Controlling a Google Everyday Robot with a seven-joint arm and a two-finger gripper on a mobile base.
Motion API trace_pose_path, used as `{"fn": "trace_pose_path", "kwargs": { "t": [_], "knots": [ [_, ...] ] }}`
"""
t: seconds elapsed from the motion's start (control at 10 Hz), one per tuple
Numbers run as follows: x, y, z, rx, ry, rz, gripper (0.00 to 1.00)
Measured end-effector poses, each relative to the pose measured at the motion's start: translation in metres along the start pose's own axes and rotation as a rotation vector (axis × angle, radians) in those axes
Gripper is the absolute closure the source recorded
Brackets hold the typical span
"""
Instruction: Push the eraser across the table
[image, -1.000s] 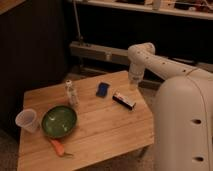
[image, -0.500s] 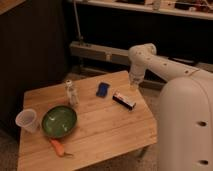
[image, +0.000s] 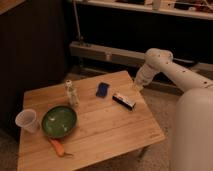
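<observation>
Light wooden counter (image: 117, 132) seen from above. The eraser (image: 123, 100), black with a white strip, lies near the far right edge, just beside a flat blue rectangle (image: 102, 89). The end effector (image: 138, 85) hangs off the counter's far right corner, near the eraser but apart from it; whether it is spread or pressed together cannot be told. A green bowl (image: 59, 121), clear cup (image: 26, 120), small bottle (image: 71, 93) and orange carrot-like object (image: 57, 147) occupy the left half.

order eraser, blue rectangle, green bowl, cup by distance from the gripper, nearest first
Gripper is at the far right edge of the table.
1. eraser, right side
2. blue rectangle, middle back
3. green bowl, left
4. cup, left edge
</observation>
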Motion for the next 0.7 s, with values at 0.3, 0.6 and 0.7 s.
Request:
{"fn": "trace_pose_path", "kwargs": {
  "t": [0.3,0.6,0.7],
  "knots": [
    [-0.007,-0.001,0.01,-0.018,0.022,-0.077,1.0],
    [-0.016,0.014,0.038,0.045,0.089,-0.137,1.0],
    [-0.016,0.016,0.046,0.059,0.105,-0.147,1.0]
  ]
}}
